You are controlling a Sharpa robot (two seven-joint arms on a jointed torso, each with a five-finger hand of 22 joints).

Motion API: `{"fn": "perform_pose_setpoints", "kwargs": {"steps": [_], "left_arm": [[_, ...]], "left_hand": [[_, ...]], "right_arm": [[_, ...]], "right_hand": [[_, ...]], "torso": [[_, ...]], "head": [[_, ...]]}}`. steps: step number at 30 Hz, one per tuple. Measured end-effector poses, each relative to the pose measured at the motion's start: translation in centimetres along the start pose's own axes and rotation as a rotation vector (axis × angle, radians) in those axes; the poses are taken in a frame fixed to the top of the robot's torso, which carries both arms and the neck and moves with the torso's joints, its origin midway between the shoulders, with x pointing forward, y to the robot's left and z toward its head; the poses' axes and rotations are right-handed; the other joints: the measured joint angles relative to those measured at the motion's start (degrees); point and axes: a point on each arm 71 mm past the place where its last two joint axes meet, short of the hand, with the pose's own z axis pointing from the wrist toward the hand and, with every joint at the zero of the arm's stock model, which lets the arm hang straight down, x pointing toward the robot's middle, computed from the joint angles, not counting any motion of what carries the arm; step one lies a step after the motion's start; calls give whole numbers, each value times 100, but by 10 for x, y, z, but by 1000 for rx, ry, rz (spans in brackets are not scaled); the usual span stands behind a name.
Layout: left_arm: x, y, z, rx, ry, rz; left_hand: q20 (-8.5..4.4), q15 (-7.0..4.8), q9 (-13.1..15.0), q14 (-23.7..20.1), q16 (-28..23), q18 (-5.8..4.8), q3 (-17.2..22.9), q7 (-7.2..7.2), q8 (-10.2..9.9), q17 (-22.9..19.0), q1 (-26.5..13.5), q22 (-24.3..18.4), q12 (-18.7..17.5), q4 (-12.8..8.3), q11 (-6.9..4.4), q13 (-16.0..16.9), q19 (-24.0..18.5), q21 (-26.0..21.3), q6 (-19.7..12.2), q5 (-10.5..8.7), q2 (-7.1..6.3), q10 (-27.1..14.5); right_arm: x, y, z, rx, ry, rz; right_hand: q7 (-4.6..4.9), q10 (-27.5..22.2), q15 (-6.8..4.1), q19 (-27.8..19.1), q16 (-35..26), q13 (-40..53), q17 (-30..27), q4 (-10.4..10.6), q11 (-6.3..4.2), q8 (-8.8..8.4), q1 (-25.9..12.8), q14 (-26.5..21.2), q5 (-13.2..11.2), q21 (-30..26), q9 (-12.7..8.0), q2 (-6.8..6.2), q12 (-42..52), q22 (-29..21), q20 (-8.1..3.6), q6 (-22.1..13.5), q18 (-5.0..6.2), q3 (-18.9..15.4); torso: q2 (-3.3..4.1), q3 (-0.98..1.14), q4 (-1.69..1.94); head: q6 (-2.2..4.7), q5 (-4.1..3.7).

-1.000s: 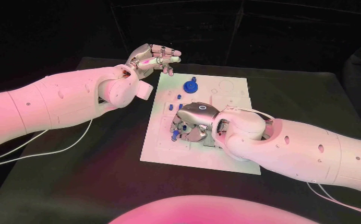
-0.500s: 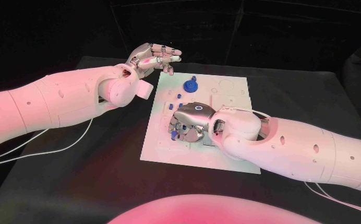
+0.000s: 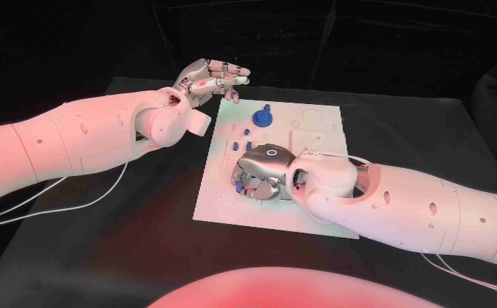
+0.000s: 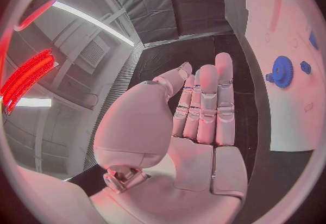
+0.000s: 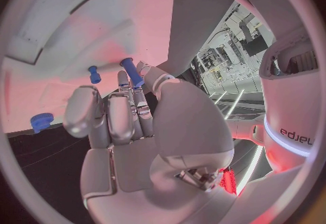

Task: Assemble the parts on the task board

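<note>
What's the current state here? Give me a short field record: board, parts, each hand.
board: white task board flat in the middle of the black table
gear: blue gear on the board's far part, untouched
left hand: left hand raised off the board's far left corner, fingers straight, holding nothing
right hand: right hand low over the board's near part, beside a blue peg, holding nothing
loose part: another small blue peg beside it on the board

Right hand (image 3: 264, 171): shifted slightly toward the near left part of the task board (image 3: 321, 118) over the last second, its fingers now lower over the small blue parts.
Blue peg (image 5: 132, 72): now beside the fingertips (image 5: 139, 95), not held.
</note>
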Motion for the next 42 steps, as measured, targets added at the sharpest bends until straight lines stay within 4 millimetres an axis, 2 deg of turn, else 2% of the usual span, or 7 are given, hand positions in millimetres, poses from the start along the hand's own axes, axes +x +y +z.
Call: {"fn": "perform_pose_setpoints", "kwargs": {"steps": [7, 19, 24, 28, 33, 35, 42], "left_arm": [[-1, 0, 0, -1, -1, 0], [-3, 0, -1, -3, -4, 1], [-3, 1, -1, -4, -3, 1], [-3, 1, -2, -5, -2, 0], [-4, 1, -4, -5, -5, 2], [-5, 1, -4, -5, -6, 2], [-4, 1, -4, -5, -4, 1]], "left_hand": [[0, 0, 0, 0, 0, 0, 0, 0, 0, 0, 0, 0, 0, 0, 0, 0, 0, 0, 0, 0, 0, 0], [0, 0, 0, 0, 0, 0, -17, 0, 0, -12, 0, -10, 23, -16, 21, 0, 0, 0, 0, 0, 0, -21], [0, 0, 0, 0, 0, -1, -17, 0, 0, -12, 0, -10, 23, -17, 21, 0, 0, 0, 0, 0, 0, -21], [0, 0, 0, 0, 0, -1, -33, 0, 0, -12, 0, -10, 23, 0, 0, 0, 0, -22, 0, 0, 0, -42], [0, 0, 0, 0, 0, -1, -33, 0, 0, -18, 0, -9, 23, 0, 0, 0, 0, -22, 0, 0, 0, -42], [0, 0, 0, 0, 0, -1, -33, 0, 0, -18, 0, -14, 22, 0, 0, 0, 0, -22, 0, 0, 0, -42], [0, 0, 0, 0, 0, -1, -33, 0, 0, -18, 0, -14, 22, 0, 0, 5, 0, -22, 0, 0, 0, -41]], "right_arm": [[-3, -4, -4, 9, -42, -4], [-14, -14, -41, 19, -176, 24], [-26, -40, -77, 105, -217, 89], [-30, -70, -116, 243, -220, 198], [-27, -92, -155, 412, -210, 327], [-26, -96, -164, 458, -205, 355], [-21, -103, -184, 602, -176, 382]], "right_hand": [[-26, -636, 51, -143, -102, 19, -196, -3, 41, 1, -52, -9, 26, -286, -1, -52, -64, -371, 81, -611, 0, -303], [-49, -812, 50, -224, -222, 69, -422, 33, 36, 1, -22, -9, 51, -418, 26, -83, 282, -595, 82, -725, 92, -694], [-25, -239, 50, -148, -216, 209, -358, 142, -42, 188, -80, -9, 85, -324, 93, -25, 788, -387, 52, -425, 92, -873], [-223, 933, -176, 191, 258, 710, 390, 271, -327, 510, -214, -5, 148, 255, 208, -46, 1729, 462, -124, 92, 0, -1116], [-323, 1068, -260, 288, 365, 2121, 502, 675, -433, 688, -592, 11, 553, 456, 245, -12, 3187, 737, -249, 66, -4, -1690], [-359, 1069, -280, 288, 452, 2965, 633, 836, -432, 807, -686, -9, 651, 557, 293, 18, 3934, 889, -249, 99, -95, -1899], [-398, 1340, -291, 308, 724, 5720, 1046, 1334, -492, 1180, -793, 1, 685, 799, 540, 128, 6224, 1211, -268, 11, -93, -2543]], "torso": [[-1, 1, -1], [-15, 1, -12], [-20, -7, -12], [-33, -20, -30], [-51, -43, -64], [-63, -48, -89], [-110, -57, -175]], "head": [[22, -7], [72, -84], [118, -189], [165, -353], [197, -513], [207, -541], [210, -572]]}}
